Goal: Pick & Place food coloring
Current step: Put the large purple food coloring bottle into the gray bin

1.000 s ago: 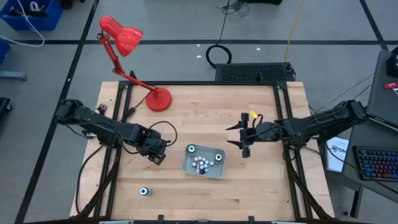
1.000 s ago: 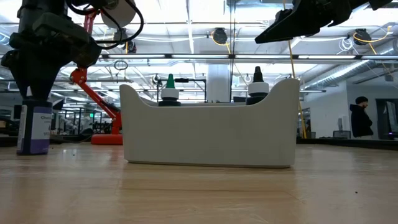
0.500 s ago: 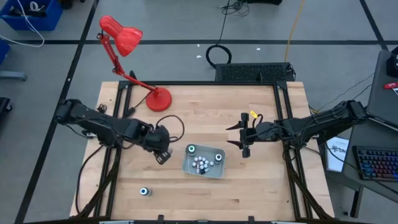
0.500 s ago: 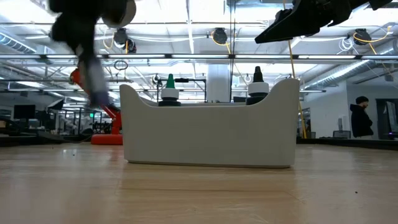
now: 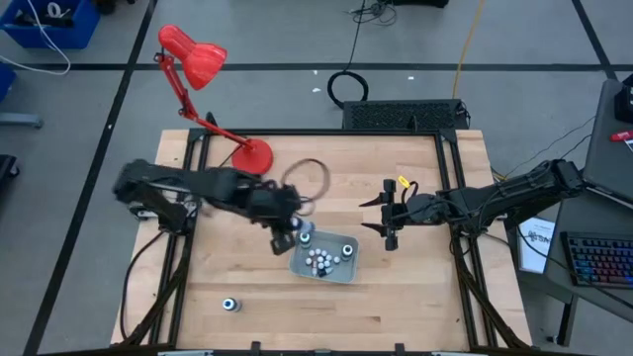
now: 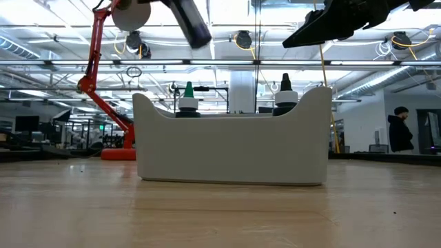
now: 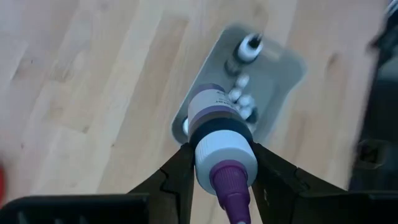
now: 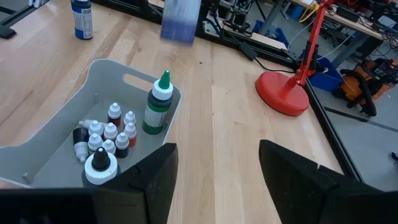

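High view: left end effector (image 5: pixel 284 240) moved from left part of counter (image 5: pixel 425 297) toward tray (image 5: pixel 338 270), now at tray's left edge. Right end effector (image 5: pixel 388 220) unchanged, right of tray, fingers apart, holding nothing. One blue bottle (image 5: pixel 229 305) stands alone near front edge.

Low view: left arm gone from left side; purple bottle (image 6: pixel 191 22) blurred, high above tray (image 6: pixel 232 148).

Left wrist view: end effector (image 7: pixel 222 174) clamped on purple bottle (image 7: pixel 219 140), tray (image 7: pixel 286 68) beyond it.

Right wrist view: small vials (image 8: pixel 112 137) and green-tipped bottle (image 8: pixel 157 104) inside tray (image 8: pixel 81 87).

Two dark, jointed arms trail black looping cables, and each ends in a gripper with two matte black, angular fingers (image 8: pixel 152 180).
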Available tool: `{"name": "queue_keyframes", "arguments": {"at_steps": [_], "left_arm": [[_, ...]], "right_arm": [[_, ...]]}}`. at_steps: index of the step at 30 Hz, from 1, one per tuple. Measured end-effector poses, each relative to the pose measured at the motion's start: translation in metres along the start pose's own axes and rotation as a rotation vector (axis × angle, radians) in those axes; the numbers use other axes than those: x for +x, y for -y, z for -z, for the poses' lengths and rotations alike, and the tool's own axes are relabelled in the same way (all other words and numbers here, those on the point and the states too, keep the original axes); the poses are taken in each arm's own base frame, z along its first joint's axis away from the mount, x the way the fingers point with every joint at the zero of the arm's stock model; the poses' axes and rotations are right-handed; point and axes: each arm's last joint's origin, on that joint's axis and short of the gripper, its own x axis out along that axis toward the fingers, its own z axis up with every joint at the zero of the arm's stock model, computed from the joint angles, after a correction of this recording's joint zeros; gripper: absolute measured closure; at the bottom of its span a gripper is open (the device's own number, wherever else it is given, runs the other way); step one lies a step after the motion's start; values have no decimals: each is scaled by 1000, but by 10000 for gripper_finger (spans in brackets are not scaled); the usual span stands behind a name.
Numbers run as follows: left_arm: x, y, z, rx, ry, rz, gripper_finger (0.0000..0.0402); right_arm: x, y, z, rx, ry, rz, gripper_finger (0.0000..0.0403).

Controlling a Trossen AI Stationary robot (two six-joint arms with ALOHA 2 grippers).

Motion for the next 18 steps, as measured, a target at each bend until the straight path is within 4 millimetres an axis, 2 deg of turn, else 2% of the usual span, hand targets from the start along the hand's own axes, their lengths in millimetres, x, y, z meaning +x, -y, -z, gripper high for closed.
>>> {"name": "queue_keyframes", "arguments": {"at_steps": [5,9,14,18], "left_arm": [[40,13,-28,125,-160,-30,272],[68,23,-39,202,-218,-30,272],[99,25,-38,223,-290,-81,272],[116,24,-35,248,-332,-97,272]], "right_arm": [[0,0,0,0,-1,0,191],[0,0,0,0,-1,0,191],[0,0,1,-1,-7,-1,191],[0,0,2,-5,-18,-4,191]]}}
